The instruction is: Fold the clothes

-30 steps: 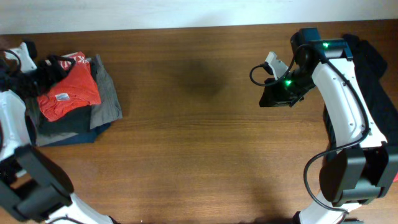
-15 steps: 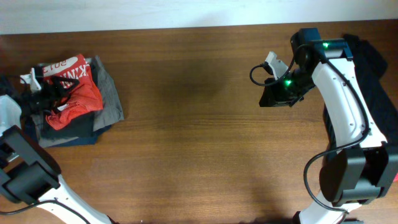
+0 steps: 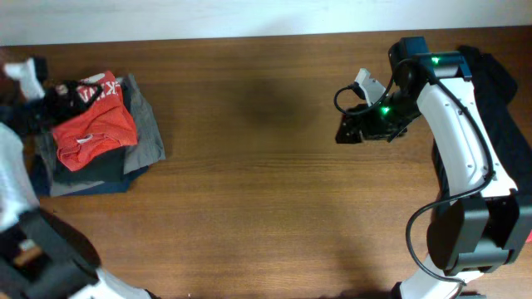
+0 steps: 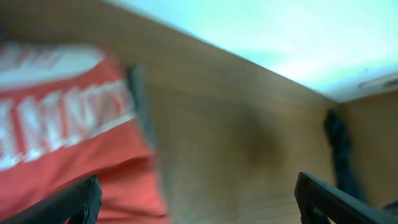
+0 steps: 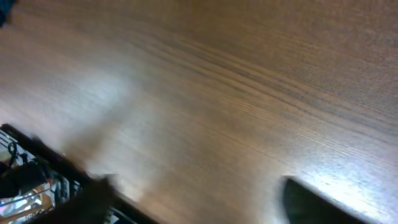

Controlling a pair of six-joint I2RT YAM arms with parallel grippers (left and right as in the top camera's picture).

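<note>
**Both grippers wide open; clothes stacked at the worktop's left edge**

Only the overhead view gives the whole layout. The red-orange T-shirt (image 3: 91, 133) lies crumpled on top of a stack with a grey garment (image 3: 146, 124) and a dark blue garment (image 3: 87, 183). The stack sits at the left edge of the worktop (image 3: 249, 191), toward the far-left corner. A black garment (image 3: 502, 91) lies at the right edge, partly hidden by the right arm (image 3: 465, 141). In this view the left arm (image 3: 12, 166) is smeared by blur, and its end over the stack is hard to read.

The left wrist view fills that gap. The left gripper (image 4: 199, 202) has its fingers (image 4: 78, 199) set far apart at the bottom corners of the frame, with nothing clamped between them. The T-shirt, its white lettering showing, lies just beside and below the left-hand finger. The blur hides whether cloth and finger touch. The rest of the gap is bare wood, and the black garment shows as a dark strip far across the worktop.

The right wrist view shows mostly bare wood. The right gripper (image 5: 208, 202) is spread a little less wide and is empty. From overhead it hangs over the right half of the worktop toward the far edge. It is well apart from the T-shirt stack and near the black garment without touching it.
</note>
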